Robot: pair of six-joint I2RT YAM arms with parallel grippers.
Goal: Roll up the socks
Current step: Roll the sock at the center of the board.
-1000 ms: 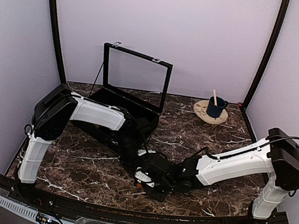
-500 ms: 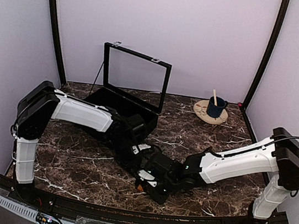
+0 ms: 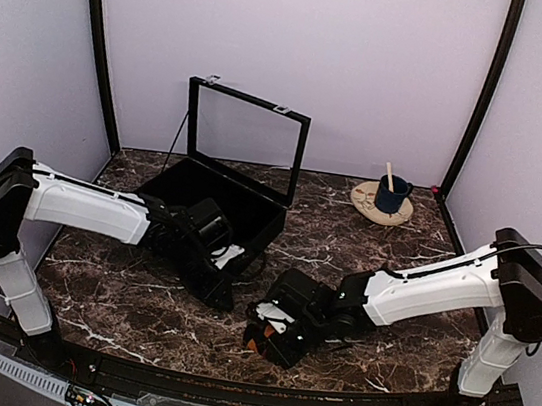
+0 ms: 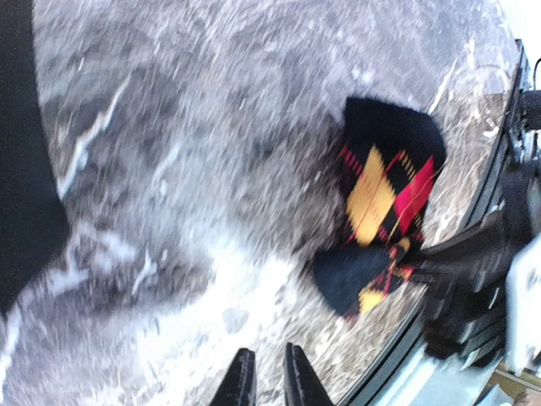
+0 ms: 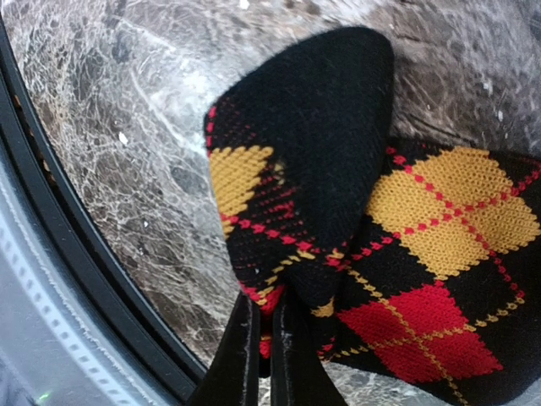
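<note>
The socks (image 3: 254,338) lie bunched on the marble near the table's front edge, black with yellow and red argyle diamonds. My right gripper (image 3: 271,332) is shut on a fold of the socks (image 5: 338,169); its black fingers (image 5: 241,355) pinch the fabric's lower edge. My left gripper (image 3: 221,295) hangs over bare marble to the left of the socks, apart from them. In the left wrist view the socks (image 4: 385,194) sit ahead and to the right, and the left gripper (image 4: 269,381) shows a narrow gap with nothing in it.
A black box (image 3: 248,222) with its lid (image 3: 244,144) raised stands at the back left, just behind the left arm. A blue mug (image 3: 390,194) with a stick in it rests on a round wooden plate (image 3: 365,198) at the back right. The black front rail (image 5: 51,211) runs close beside the socks.
The left arm has swung back to the left, away from the socks, where it was beside the right gripper. The right gripper stays shut on the socks near the front edge.
</note>
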